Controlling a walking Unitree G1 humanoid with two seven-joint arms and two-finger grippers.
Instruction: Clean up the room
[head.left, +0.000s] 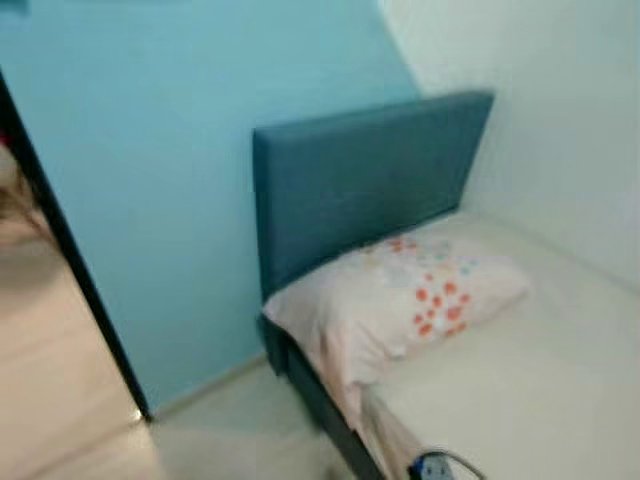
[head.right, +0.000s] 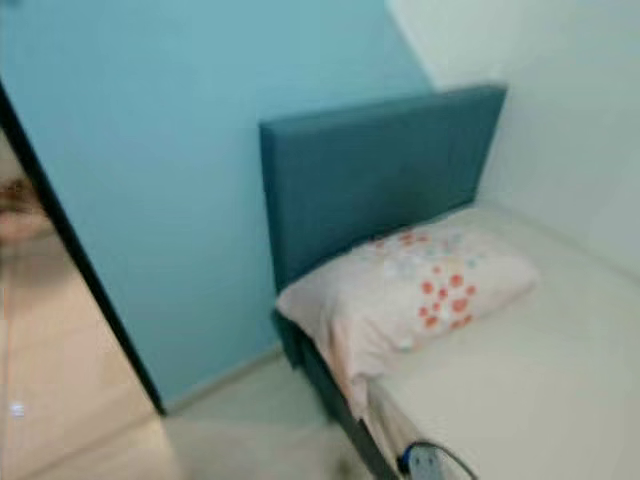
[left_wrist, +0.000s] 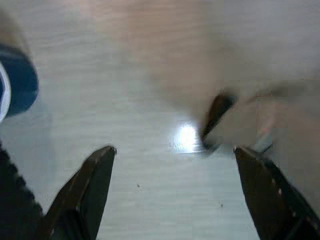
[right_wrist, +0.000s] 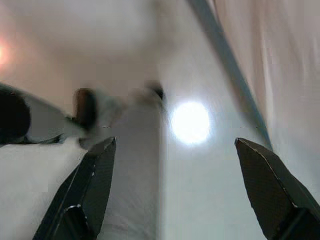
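I stood in a home bedroom: a bed (head.left: 530, 390) with blue headboard (head.left: 360, 180), a spotted pillow (head.left: 400, 295), light-blue wall (head.left: 150, 150).

The bed (head.left: 540, 380) has a pale sheet and a dark blue headboard (head.left: 360, 180) standing at its top end. A pillow (head.left: 400, 295) with orange and red dots lies on the bed, right next to the headboard. A small dark thing with a cord (head.left: 440, 466) sits at the bed's edge, near the pillow. It looks like a power socket.
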